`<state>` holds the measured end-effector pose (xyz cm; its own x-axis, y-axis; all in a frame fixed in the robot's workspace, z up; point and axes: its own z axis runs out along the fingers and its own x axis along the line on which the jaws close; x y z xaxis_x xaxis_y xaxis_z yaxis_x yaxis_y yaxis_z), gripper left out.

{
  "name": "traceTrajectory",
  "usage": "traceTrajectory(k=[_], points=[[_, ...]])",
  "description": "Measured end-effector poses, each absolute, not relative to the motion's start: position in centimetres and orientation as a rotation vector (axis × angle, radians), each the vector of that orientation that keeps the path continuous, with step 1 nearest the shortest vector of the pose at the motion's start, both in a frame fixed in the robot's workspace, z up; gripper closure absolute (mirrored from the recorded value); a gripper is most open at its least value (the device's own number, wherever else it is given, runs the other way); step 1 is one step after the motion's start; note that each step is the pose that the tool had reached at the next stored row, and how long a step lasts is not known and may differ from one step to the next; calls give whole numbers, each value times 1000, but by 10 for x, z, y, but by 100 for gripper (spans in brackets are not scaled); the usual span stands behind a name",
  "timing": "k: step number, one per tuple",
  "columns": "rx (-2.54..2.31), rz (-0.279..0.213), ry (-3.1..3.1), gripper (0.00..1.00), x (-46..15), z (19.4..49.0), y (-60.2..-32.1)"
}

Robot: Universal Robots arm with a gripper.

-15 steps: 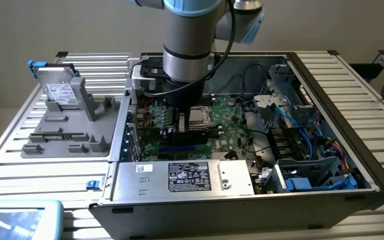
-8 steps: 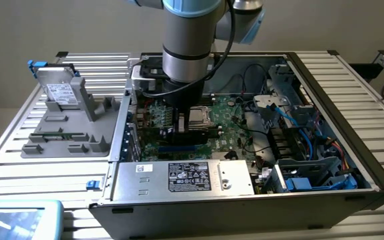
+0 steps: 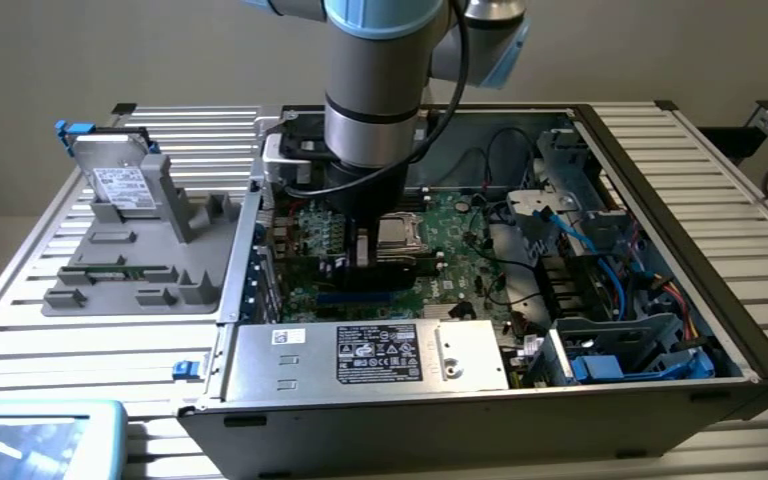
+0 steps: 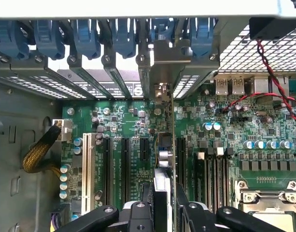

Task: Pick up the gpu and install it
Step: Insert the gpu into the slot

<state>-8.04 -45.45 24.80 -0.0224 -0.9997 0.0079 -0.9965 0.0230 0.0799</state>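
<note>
The arm (image 3: pixel 373 90) comes straight down from above, its wrist vertical. The gripper (image 3: pixel 376 248) points downward. Its two black fingers (image 4: pixel 139 215) are drawn partway in and clamp the opposite faces of the gpu (image 4: pixel 163 186), which stands edge-on between them and reaches on past the fingertips. Dark linkage bars (image 4: pixel 92 220) splay outward on either side of the gripper.

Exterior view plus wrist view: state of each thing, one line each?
computer case: open, insides exposed.
gpu: gripped, on edge over the motherboard slots; cannot tell whether it is seated.
pincer: shut on the gpu.
hard drive: standing upright in the grey holder.
memory stick: standing on its long edge in the same holder.
</note>
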Motion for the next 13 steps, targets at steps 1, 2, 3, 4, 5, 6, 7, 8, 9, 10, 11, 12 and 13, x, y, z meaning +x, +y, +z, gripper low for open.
traceTrajectory(k=[1, 2, 3, 4, 5, 6, 7, 8, 9, 10, 11, 12, 13], points=[[2152, -80, -2202, 71, -80, 248, -455], [2152, -80, -2202, 71, -81, 248, -455], [2152, -80, -2202, 71, -81, 248, -455], [2152, -80, -2202, 71, -81, 248, -455], [2152, -80, -2202, 71, -81, 248, -455], [2152, -80, -2202, 71, -81, 247, -455], [2152, -80, -2202, 71, -81, 247, -455], [2152, -80, -2202, 71, -81, 247, -455], [2152, -80, -2202, 71, -81, 247, -455], [2152, -80, -2202, 71, -81, 246, -455], [2152, -80, -2202, 71, -81, 246, -455], [2152, -80, -2202, 71, -81, 246, -455], [2152, -80, -2202, 71, -81, 245, -455]])
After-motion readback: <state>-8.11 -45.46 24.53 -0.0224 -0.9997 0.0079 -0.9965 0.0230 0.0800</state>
